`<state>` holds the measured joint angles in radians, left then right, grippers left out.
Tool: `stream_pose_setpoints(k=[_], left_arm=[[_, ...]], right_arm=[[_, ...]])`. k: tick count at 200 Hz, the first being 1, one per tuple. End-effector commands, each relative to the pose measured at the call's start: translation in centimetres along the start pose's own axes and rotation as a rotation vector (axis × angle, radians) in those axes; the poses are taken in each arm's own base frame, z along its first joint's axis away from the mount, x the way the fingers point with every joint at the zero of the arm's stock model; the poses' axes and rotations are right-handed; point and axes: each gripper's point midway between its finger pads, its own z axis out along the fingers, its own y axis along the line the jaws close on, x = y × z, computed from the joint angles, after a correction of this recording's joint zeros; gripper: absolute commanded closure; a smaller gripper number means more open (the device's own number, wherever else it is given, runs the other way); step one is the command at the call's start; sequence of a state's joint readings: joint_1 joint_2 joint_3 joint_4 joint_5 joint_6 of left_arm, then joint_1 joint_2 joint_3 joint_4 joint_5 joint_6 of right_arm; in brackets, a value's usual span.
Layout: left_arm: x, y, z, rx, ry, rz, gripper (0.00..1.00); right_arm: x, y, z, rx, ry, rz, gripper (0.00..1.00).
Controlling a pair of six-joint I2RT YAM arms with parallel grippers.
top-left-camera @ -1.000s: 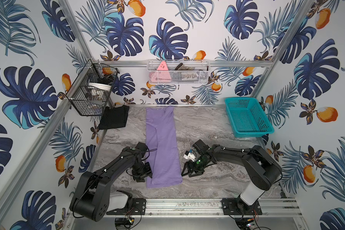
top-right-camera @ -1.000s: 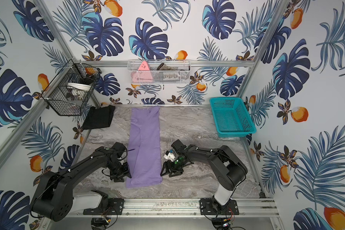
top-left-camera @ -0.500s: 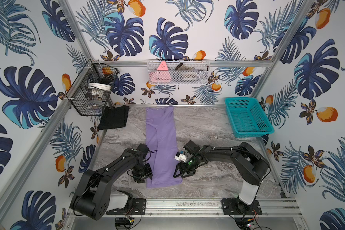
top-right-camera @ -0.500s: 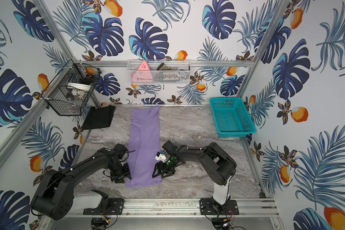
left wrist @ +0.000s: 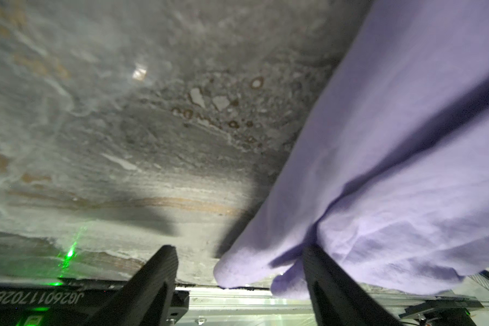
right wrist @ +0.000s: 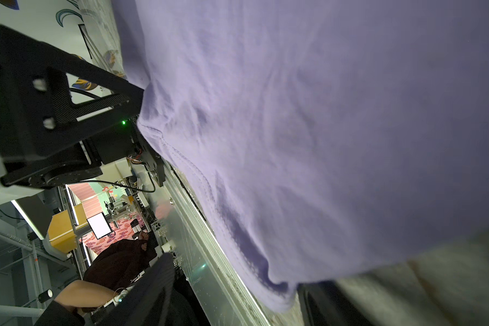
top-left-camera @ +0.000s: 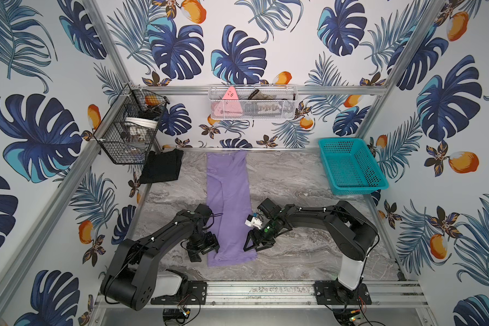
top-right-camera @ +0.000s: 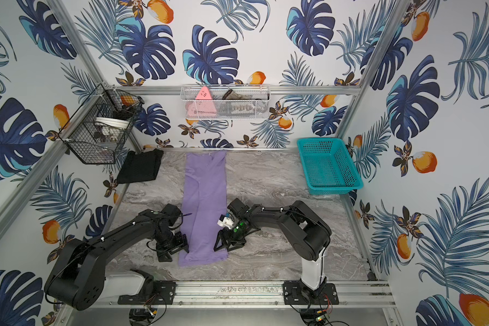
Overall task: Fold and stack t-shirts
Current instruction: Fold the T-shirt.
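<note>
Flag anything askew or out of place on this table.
The lavender shirt, folded into a long strip, is uneven: its near hem runs slanted and the layers' corners are staggered. The black shirt lies apart in the far corner, not stacked.

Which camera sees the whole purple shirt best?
The top views. Both show the purple shirt whole, folded into a long strip. The left wrist view catches only one corner; the right wrist view only a close-up stretch of hem.

Folded lengthwise into a long flat strip, twelve to six: purple shirt [top-left-camera: 227, 203]. Folded small at ten o'clock: black shirt [top-left-camera: 161, 166].
</note>
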<state>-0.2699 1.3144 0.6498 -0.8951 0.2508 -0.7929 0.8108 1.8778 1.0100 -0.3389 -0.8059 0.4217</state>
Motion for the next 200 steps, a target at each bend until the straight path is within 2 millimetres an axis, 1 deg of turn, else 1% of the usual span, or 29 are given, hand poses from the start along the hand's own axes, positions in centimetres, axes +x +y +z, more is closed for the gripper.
stream_pose_setpoints(k=[1,13,35,49,61,85,93,116,168,173,177,185,191,200], left_arm=[[0.1,-0.2,-0.6,0.007,-0.008,0.02,0.12],[0.0,-0.5,-0.6,0.023,-0.011,0.021,0.1],[-0.2,-0.5,-1.5,0.016,-0.032,0.048,0.11],[0.2,-0.3,-1.2,0.024,-0.021,0.035,0.13],[-0.1,-0.6,-1.4,0.033,-0.034,0.047,0.14],[0.1,-0.5,-1.1,0.028,-0.024,0.043,0.16],[0.2,-0.3,-1.0,0.016,-0.018,0.038,0.16],[0.1,-0.6,-0.4,0.024,-0.012,0.037,0.16],[0.8,-1.1,1.4,0.031,0.018,0.043,0.17],[0.8,-1.1,1.5,0.033,0.019,0.044,0.2],[0.8,-1.1,1.6,0.031,0.018,0.045,0.23],[0.9,-1.1,1.9,0.029,0.024,0.044,0.39],[1.0,-1.1,2.1,0.027,0.031,0.041,0.5],[1.0,-1.0,2.4,0.026,0.038,0.039,0.66]], right_arm=[[-0.4,-1.8,0.0,0.098,-0.033,-0.008,0.29],[-0.4,-1.8,-0.1,0.097,-0.033,-0.011,0.29],[-0.4,-1.6,-0.2,0.098,-0.036,-0.02,0.3],[-0.3,-1.8,-0.2,0.098,-0.033,-0.016,0.3],[-0.3,-1.8,-0.2,0.098,-0.033,-0.018,0.3],[-0.4,-1.7,-0.1,0.096,-0.03,-0.025,0.31],[-0.4,-1.7,-0.1,0.096,-0.029,-0.025,0.31],[-0.4,-1.7,-0.1,0.096,-0.029,-0.024,0.31],[-0.4,-1.7,-0.2,0.097,-0.038,-0.025,0.31],[-0.4,-1.7,-0.2,0.098,-0.039,-0.024,0.31],[-0.4,-1.7,-0.3,0.098,-0.04,-0.025,0.31],[-0.3,-1.8,-0.3,0.1,-0.038,-0.023,0.32],[-0.4,-1.7,-0.3,0.098,-0.039,-0.024,0.37],[-0.3,-1.8,-0.2,0.098,-0.037,-0.023,0.49]])
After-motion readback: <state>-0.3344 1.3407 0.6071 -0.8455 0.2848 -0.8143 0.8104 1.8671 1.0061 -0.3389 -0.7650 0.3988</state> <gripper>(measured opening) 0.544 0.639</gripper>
